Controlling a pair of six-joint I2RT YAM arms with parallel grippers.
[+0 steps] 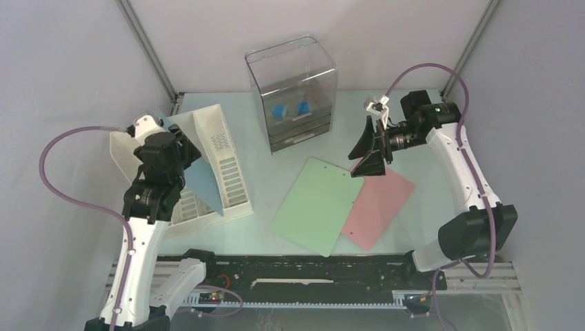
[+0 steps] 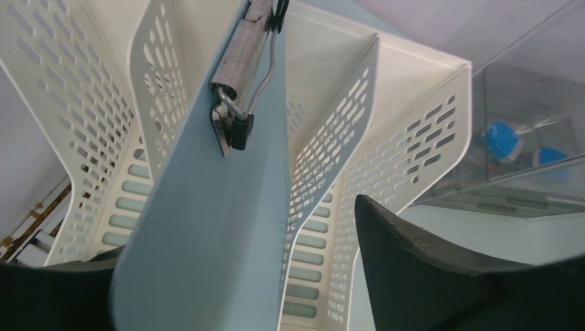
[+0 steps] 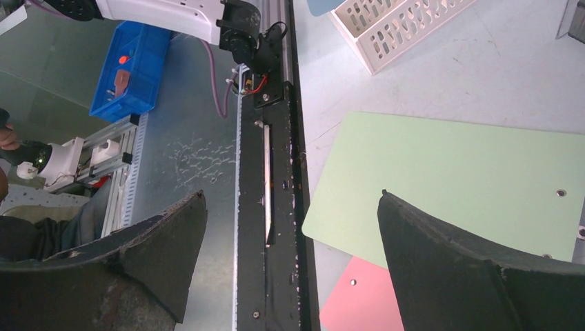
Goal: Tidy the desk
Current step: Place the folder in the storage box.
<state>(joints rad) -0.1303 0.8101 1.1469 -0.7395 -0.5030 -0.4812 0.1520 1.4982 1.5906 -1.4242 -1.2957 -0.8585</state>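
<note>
The desk is a pale mint-green tabletop. At its left stands a white slotted file rack with a blue clipboard upright in one slot. My left gripper is over that board. In the left wrist view the blue clipboard, metal clip at the top, stands between the spread fingers, and rack shows in the gap beside it. A green clipboard lies flat mid-desk, overlapping a pink clipboard. My right gripper hovers open over their far ends, holding nothing.
A clear plastic drawer box with two blue items inside stands at the back centre. Grey walls enclose the desk. A black rail runs along the front edge. In the right wrist view a blue bin sits beyond the rail.
</note>
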